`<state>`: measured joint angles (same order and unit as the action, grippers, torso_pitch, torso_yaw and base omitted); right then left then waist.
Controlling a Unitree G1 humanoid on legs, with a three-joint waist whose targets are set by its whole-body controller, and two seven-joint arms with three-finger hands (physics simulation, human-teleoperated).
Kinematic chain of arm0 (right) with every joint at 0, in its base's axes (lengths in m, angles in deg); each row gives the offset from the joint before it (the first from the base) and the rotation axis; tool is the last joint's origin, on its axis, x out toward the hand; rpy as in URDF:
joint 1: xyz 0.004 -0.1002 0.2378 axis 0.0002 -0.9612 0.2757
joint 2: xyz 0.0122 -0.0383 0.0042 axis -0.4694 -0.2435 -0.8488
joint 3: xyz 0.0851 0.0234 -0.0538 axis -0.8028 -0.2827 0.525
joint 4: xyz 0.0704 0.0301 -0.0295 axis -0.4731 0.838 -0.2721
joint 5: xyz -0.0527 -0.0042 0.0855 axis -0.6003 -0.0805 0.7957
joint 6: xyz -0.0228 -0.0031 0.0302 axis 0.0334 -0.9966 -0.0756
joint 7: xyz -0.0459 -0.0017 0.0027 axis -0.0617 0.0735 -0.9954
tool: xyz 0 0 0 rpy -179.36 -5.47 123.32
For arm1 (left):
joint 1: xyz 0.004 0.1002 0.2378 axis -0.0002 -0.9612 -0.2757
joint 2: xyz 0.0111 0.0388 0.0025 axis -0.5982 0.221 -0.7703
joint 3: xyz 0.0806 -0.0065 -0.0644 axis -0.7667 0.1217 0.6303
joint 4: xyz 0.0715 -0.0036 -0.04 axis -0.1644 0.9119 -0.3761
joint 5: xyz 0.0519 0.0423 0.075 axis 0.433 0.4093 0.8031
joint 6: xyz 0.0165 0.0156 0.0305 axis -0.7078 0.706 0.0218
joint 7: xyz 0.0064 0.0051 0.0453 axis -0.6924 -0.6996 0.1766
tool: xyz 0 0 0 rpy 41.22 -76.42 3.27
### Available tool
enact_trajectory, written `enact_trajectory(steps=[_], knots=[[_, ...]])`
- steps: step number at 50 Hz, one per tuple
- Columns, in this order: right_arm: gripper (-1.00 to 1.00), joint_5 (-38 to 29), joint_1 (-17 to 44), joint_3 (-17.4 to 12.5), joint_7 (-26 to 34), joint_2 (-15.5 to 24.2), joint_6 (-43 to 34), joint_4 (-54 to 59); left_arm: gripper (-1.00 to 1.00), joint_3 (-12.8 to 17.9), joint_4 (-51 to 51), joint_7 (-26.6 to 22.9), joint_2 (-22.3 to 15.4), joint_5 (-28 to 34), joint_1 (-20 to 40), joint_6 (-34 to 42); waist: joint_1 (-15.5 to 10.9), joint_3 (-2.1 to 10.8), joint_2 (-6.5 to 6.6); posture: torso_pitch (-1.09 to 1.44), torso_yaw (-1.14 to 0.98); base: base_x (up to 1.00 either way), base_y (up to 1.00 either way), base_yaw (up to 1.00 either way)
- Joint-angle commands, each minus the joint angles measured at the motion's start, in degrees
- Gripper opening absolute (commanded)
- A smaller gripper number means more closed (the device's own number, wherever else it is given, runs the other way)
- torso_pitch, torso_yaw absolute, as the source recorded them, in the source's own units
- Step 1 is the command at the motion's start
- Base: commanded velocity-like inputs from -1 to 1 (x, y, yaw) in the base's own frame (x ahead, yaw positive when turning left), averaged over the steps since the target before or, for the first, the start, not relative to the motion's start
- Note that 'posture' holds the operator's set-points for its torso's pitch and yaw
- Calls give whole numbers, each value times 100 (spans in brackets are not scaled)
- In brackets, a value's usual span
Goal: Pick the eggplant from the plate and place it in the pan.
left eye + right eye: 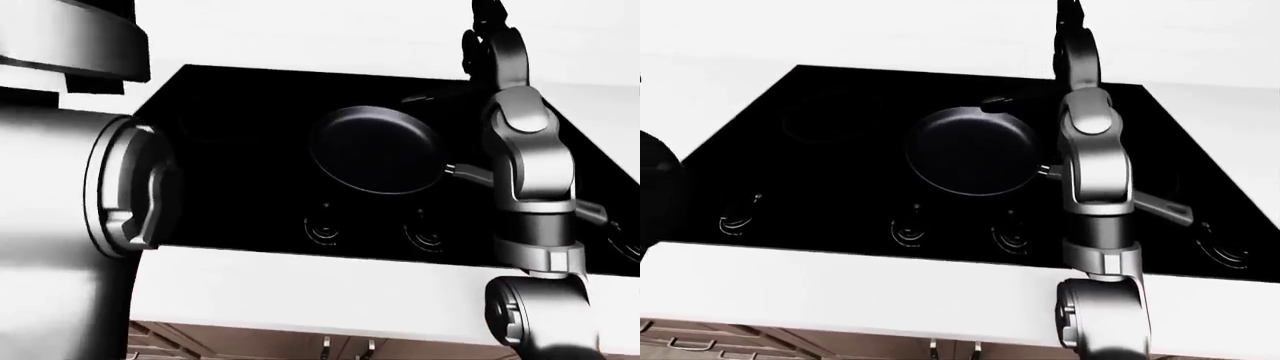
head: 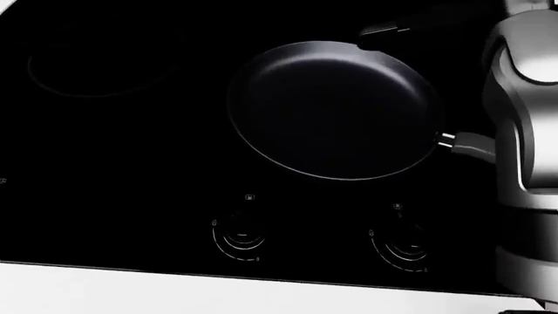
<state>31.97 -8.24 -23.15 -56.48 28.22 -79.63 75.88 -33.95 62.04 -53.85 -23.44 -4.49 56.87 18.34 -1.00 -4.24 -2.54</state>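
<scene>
Well, from where I stand the round black non-stick frying pan [image 2: 335, 108] sits bare on the flat black glass cooktop [image 1: 820, 161], its long dark handle [image 1: 1160, 204] running off to the right of the right-eye view – nothing lies inside it. Neither the eggplant nor the plate shows in any of the three views, so I cannot say where they are; the eggplant is certainly not in the pan.

The right arm's silver-grey jointed forearm [image 1: 1095, 161] rises up the right side of the views, crossing over the pan's handle, and reaches toward the top edge, where the right robot hand [image 1: 487, 30] is only a dark cluster partly cut off by the frame. I cannot tell how far its fingers are spread or whether they carry anything. The left robot hand is not visible – only a big grey shoulder or arm housing [image 1: 60, 225] fills the left of the left-eye view.

Touch-control rings [image 2: 237, 239] line the cooktop's lower edge, and the white counter [image 1: 840, 281] runs below it.

My judgement: the placing is not yet done, and whether the eggplant has been picked up cannot be read from these views
</scene>
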Motion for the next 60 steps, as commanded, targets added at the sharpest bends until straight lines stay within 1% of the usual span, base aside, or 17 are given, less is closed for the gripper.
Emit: enact_trajectory(steps=[1, 9, 23, 24, 28, 29, 30, 32, 33, 35, 36, 38, 43, 44, 45, 52, 60], knots=[[100, -10, 198, -60, -15, 85, 151, -186, -100, 23, -286, 171, 113, -81, 145, 186, -3, 187, -8, 0, 0, 0, 0, 0], [100, 14, 121, -105, -6, 144, 171, -230, -100, -105, -820, 166, 572, -113, -103, 540, -12, 186, -49, 0, 0, 0, 0, 0], [100, 21, 130, -96, -29, 151, 194, -221, -100, -90, -594, 199, 507, -158, 95, 473, -23, 161, -72, 0, 0, 0, 0, 0], [100, 20, 139, -95, -23, 159, 184, -227, -100, -94, -584, 196, 503, -156, 111, 469, -24, 267, -38, 0, 0, 0, -20, 0], [100, 6, 174, -89, -32, 161, 195, -195, -100, -91, -483, 205, 472, -148, 178, 413, 12, 265, 299, 0, 0, 0, -26, 0], [100, 8, 178, -90, -27, 163, 162, -217, -100, -92, -464, 210, 468, -149, 179, 393, 20, 298, 340, 0, 0, 0, -27, 0], [100, 3, 180, -81, -23, 164, 131, -250, -100, -87, -428, 218, 461, -150, 201, 387, 32, 367, 293, 0, 0, 0, -42, 0], [100, 9, 191, -97, -32, 156, 155, -215, -100, -80, -382, 237, 437, -149, 193, 365, 47, 387, 400, 0, 0, 0, -44, 0], [100, 17, 185, -102, -39, 146, 168, -215, -100, -80, -375, 242, 430, -146, 174, 357, 49, 368, 339, 0, 0, 0, -12, 0], [100, 21, 169, -103, -47, 143, 189, -212, -100, -85, -414, 234, 436, -139, 125, 371, -72, 132, -33, 0, 0, 0, 0, 0], [100, 21, 154, -100, -47, 142, 189, -232, -100, -99, -459, 194, 439, -132, 89, 369, -105, 109, -311, 0, 0, 0, 0, 0], [100, 27, 160, -101, -49, 142, 195, -226, -100, -94, -440, 200, 449, -129, 123, 383, -56, -3, -130, 0, 0, 0, 0, 0], [100, 32, 139, -101, -56, 135, 227, -222, -100, -91, -414, 209, 456, -128, 159, 390, 59, 136, 188, 0, 0, 0, 0, 0], [100, 30, 127, -94, -51, 134, 231, -236, -100, -84, -421, 203, 451, -132, 165, 401, 49, 94, 188, 0, 0, 0, 0, 0], [100, 31, 131, -94, -51, 135, 213, -248, -100, -80, -410, 209, 438, -133, 163, 386, 69, 91, 106, 0, 0, 0, 0, 0], [100, 24, 134, -73, -78, 88, 217, -268, -100, -86, -232, 287, 402, -116, 259, 312, 38, 126, 5, 0, 0, 0, 0, 0], [100, 57, 155, -123, -67, 177, 231, -224, -100, -218, -1218, 310, 908, 27, -735, 523, -4, 173, -51, 0, 0, 0, 0, 0]])
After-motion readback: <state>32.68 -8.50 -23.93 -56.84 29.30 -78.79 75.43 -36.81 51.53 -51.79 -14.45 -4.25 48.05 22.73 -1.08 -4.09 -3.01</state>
